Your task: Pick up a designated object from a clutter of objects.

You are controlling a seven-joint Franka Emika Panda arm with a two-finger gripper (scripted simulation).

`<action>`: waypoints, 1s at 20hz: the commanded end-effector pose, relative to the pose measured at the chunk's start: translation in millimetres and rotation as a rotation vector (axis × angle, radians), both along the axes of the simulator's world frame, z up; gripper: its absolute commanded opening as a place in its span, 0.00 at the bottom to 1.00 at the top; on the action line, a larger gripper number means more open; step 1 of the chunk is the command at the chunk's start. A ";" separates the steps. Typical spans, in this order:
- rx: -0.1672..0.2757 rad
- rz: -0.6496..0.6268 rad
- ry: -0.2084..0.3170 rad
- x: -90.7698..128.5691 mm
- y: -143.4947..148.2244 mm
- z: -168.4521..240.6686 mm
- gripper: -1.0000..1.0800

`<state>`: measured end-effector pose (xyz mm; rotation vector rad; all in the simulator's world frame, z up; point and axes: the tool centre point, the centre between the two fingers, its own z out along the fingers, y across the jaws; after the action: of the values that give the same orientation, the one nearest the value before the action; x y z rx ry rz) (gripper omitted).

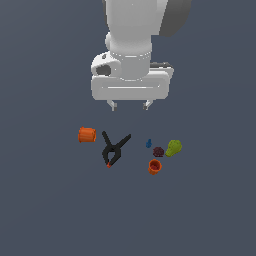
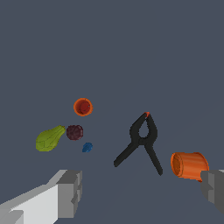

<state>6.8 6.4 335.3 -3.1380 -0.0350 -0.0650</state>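
The gripper (image 1: 130, 105) hangs above the clutter, fingers spread wide and holding nothing. The plum (image 1: 158, 151), a small lumpy maroon ball, lies between a faceted green pear (image 1: 173, 148), a blue chip (image 1: 148, 143) and an upright orange cup (image 1: 155, 167). Beside them lie a black clamp (image 1: 114, 148) and a toppled cup (image 1: 87, 135).

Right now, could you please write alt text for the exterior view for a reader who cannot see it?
An open gripper hangs above scattered small items on a dark surface. A purple ball sits among a pear shape, a blue piece and an upright cup; a clamp and a tipped cup lie toward the view's left.
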 end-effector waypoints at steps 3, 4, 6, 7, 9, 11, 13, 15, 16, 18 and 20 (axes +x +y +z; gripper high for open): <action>0.002 -0.003 0.001 0.2 0.3 -0.4 0.96; 0.005 -0.006 0.003 0.4 0.5 -0.9 0.96; 0.014 -0.017 0.008 1.1 1.5 -2.6 0.96; 0.019 -0.024 0.011 1.6 2.1 -3.6 0.96; 0.026 -0.033 0.015 2.2 3.0 -5.1 0.96; 0.029 -0.036 0.017 2.5 3.3 -5.8 0.96; 0.028 -0.035 0.016 2.3 3.2 -5.4 0.96; 0.028 -0.034 0.016 2.4 3.2 -5.6 0.96; 0.027 -0.031 0.016 2.5 3.5 -6.1 0.96; 0.026 -0.020 0.017 3.0 4.3 -8.0 0.96; 0.023 -0.003 0.017 3.8 5.6 -10.9 0.96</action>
<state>10.1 11.0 326.6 -3.1140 -0.0118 -0.0397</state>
